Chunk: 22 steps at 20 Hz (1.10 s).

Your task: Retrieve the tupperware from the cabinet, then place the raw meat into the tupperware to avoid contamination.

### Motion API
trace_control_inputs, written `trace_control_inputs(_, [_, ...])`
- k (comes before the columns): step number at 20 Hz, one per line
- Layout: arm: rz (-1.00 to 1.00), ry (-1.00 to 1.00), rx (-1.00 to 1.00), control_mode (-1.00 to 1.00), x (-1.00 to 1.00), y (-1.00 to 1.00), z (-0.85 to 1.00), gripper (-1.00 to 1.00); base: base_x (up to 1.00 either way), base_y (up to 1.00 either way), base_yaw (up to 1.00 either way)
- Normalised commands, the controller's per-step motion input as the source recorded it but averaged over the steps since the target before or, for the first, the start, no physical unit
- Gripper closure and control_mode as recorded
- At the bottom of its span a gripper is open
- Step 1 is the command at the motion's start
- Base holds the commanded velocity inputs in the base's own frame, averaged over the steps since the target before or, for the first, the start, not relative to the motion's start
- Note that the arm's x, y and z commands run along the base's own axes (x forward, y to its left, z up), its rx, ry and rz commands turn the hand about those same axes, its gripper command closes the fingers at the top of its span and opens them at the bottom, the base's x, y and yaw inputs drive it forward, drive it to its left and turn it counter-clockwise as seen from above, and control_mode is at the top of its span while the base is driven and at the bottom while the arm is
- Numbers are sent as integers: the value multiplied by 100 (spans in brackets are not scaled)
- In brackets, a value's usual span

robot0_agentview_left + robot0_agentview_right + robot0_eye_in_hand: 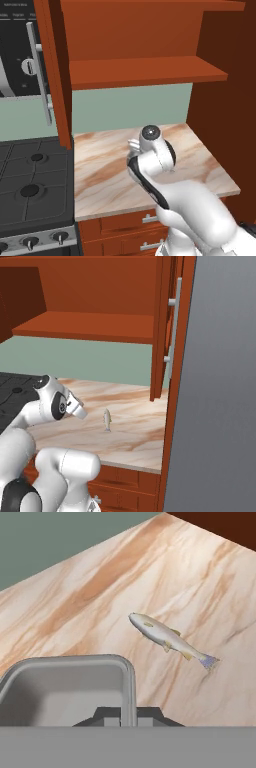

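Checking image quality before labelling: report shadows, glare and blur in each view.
Left base view: crisp, flat lighting, no glare on the marbled beige stone counter. Right base view: equally sharp; the small silvery fish-shaped raw meat shows hardly any shadow. Hand view: sharp; the pale grey rounded plastic tupperware is darker inside.

black stove (pixel 30 185) left of marble counter (pixel 110 165); drawers (pixel 125 225) below

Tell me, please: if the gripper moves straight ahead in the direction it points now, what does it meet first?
Probably the marble counter. The gripper, shut on the tupperware's rim, looks down across bare counter; the raw meat lies a little to the side of that line, though depth is hard to judge.
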Motion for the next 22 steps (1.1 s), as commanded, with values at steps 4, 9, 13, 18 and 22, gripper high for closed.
trace_control_inputs(4, [-3, 4, -2, -100, 25, 1, -25, 100, 0, 0, 0])
trace_control_inputs(9, [-1, 2, 0, -100, 28, 0, -27, 100, 0, 0, 0])
trace_control_inputs(13, [-1, 3, 0, -100, 28, 0, -30, 100, 0, 0, 0])
trace_control_inputs(18, [0, 3, 0, -100, 26, 0, -32, 100, 0, 0, 0])
trace_control_inputs(22, [0, 3, 0, -100, 29, 0, -31, 100, 0, 0, 0])
